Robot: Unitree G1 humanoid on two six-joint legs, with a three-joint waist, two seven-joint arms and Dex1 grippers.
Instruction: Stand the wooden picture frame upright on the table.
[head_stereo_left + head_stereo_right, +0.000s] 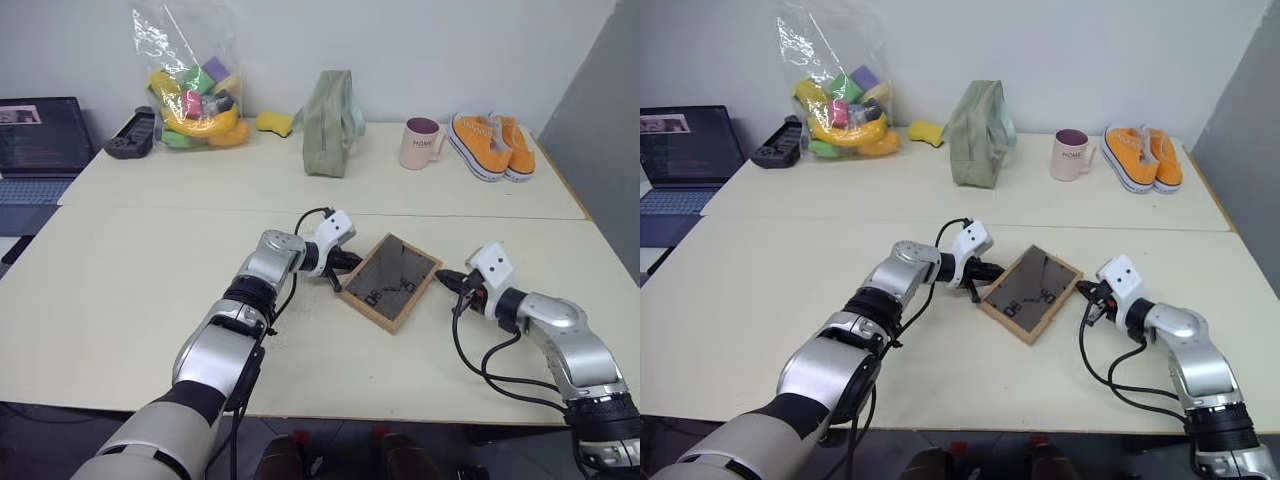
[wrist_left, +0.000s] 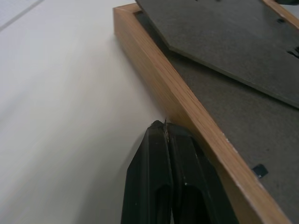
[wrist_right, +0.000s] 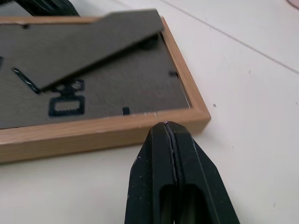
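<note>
We are seeing the wooden picture frame (image 1: 390, 281) lying flat on the table (image 1: 120, 290), dark grey back up, its stand flap (image 3: 88, 44) lifting slightly off the back. Our left gripper (image 1: 345, 266) is pressing its closed fingers (image 2: 168, 177) against the frame's left long edge, low at the tabletop. Our right gripper (image 1: 450, 279) is sitting at the opposite side with fingers (image 3: 175, 182) pinched together, tips touching the frame's rim near a corner. Neither gripper is holding anything
</note>
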